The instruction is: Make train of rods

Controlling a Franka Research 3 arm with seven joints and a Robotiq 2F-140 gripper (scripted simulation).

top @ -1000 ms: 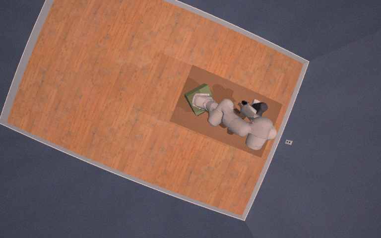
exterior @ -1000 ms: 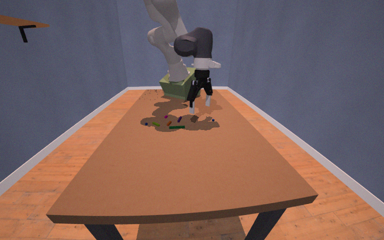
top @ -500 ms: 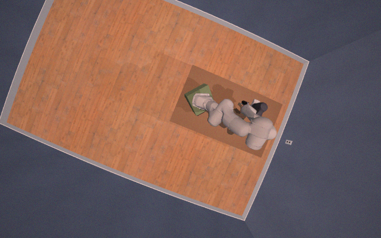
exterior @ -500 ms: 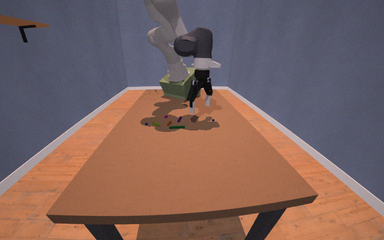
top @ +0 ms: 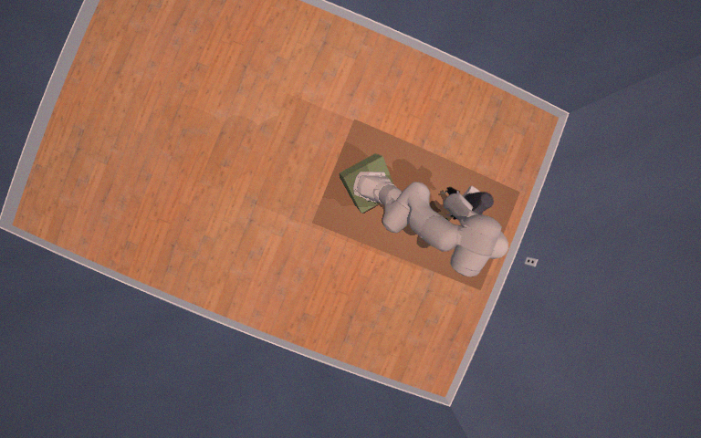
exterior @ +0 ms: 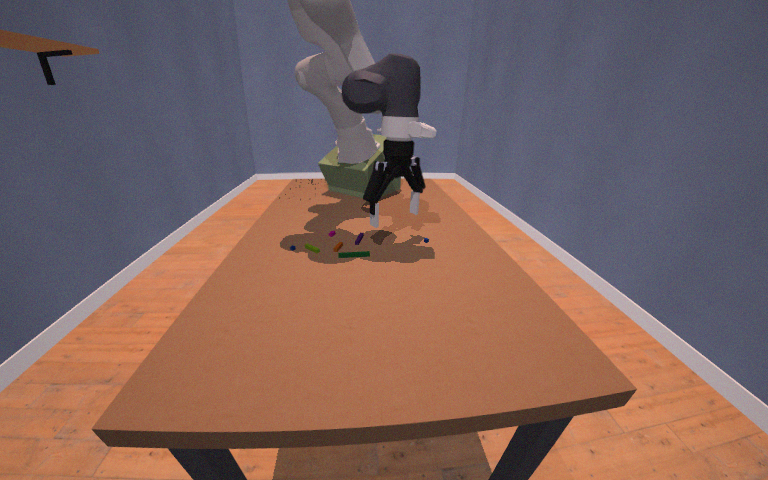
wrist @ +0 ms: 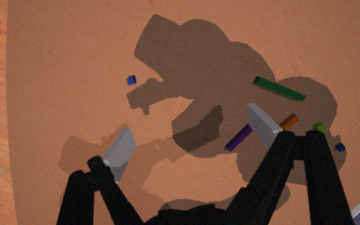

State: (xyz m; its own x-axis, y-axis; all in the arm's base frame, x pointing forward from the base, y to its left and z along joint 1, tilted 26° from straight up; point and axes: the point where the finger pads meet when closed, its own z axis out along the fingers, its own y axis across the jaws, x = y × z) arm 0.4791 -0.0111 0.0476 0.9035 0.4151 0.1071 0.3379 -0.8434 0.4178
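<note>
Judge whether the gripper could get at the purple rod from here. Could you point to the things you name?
Probably yes: the gripper [exterior: 394, 217] [wrist: 188, 126] is open above the table, and the purple rod [exterior: 359, 238] [wrist: 238, 137] lies apart from its neighbours. One finger overhangs it in the wrist view, so it likely must shift sideways before lowering.

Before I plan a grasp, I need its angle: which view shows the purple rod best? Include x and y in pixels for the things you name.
The exterior view: the purple rod [exterior: 359, 238] [wrist: 239, 137] shows there whole, unobstructed though small. The wrist view shows it larger, but one finger of the end effector [exterior: 394, 213] [wrist: 192, 131] covers its upper end. In the top view I cannot make it out.
</note>
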